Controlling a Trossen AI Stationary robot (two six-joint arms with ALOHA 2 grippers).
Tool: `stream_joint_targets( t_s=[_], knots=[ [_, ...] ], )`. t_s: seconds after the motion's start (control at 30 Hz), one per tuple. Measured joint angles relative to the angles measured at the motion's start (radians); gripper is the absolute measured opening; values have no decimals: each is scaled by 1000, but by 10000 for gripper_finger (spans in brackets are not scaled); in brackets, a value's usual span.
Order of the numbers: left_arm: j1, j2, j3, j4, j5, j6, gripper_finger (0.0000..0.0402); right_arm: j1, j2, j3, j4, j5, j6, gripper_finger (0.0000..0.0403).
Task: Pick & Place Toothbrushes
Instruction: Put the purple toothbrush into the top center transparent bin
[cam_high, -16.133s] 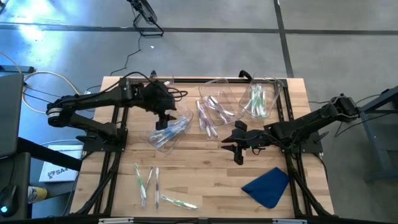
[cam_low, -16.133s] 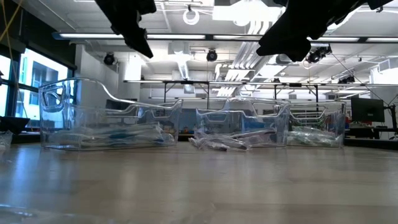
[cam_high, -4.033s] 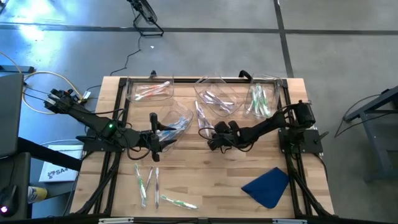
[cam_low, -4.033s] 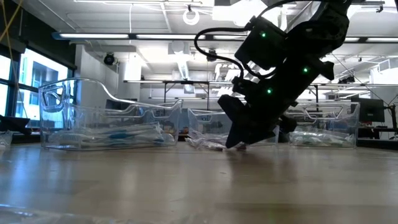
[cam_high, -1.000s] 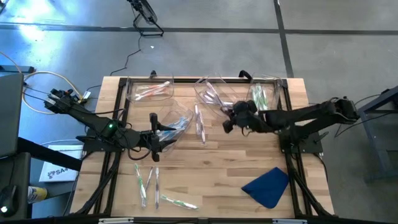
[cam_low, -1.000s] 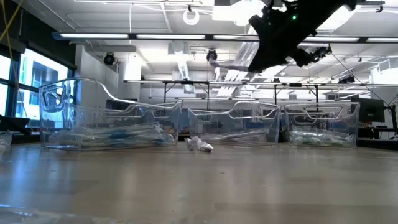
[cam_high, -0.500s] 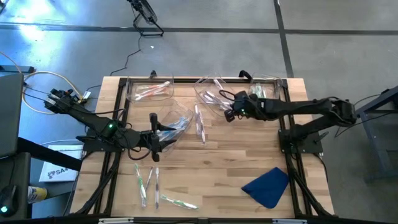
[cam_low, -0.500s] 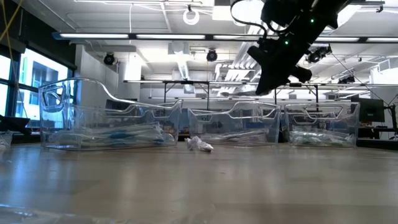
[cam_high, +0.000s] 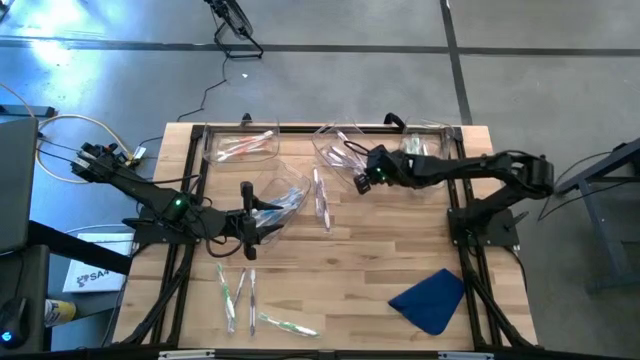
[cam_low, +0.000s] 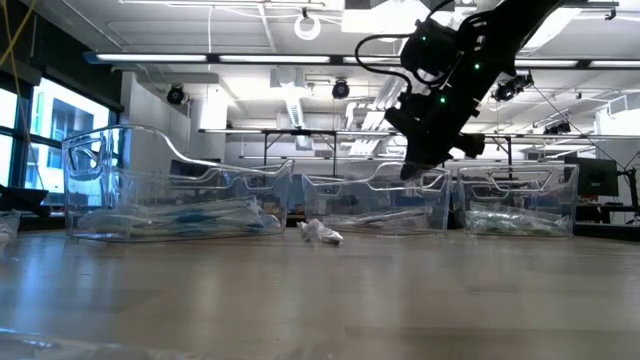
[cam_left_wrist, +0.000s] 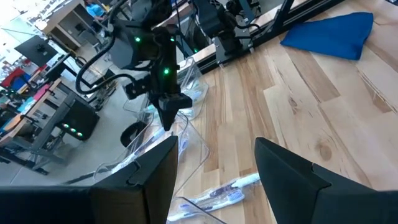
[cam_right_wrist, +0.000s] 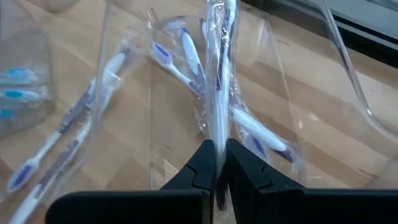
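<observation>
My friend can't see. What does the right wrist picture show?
The right hand pinches a wrapped purple toothbrush above a clear plastic bin that already holds more purple toothbrushes. Two others lie on the wooden table outside it.

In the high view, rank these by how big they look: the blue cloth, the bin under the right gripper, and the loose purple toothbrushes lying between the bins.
1. blue cloth
2. bin under the right gripper, close to the cloth in spread; its clear walls blur the outline, so this order is unsure
3. loose purple toothbrushes, clearly the smallest
</observation>
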Motion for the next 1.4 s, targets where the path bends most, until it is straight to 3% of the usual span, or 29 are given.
stream_joint_targets(
  t_s=[0.63, 1.17, 1.4],
  knots=[
    [0, 0, 0, -2, 0, -2, 207, -10, -1, 0, 0, -80, -13, 16],
    [0, 0, 0, -24, 0, -13, 207, -9, -5, 0, 13, -71, -11, 113],
    [0, 0, 0, -24, 0, -13, 207, -5, -90, 1, 49, -103, -73, 100]
  ],
)
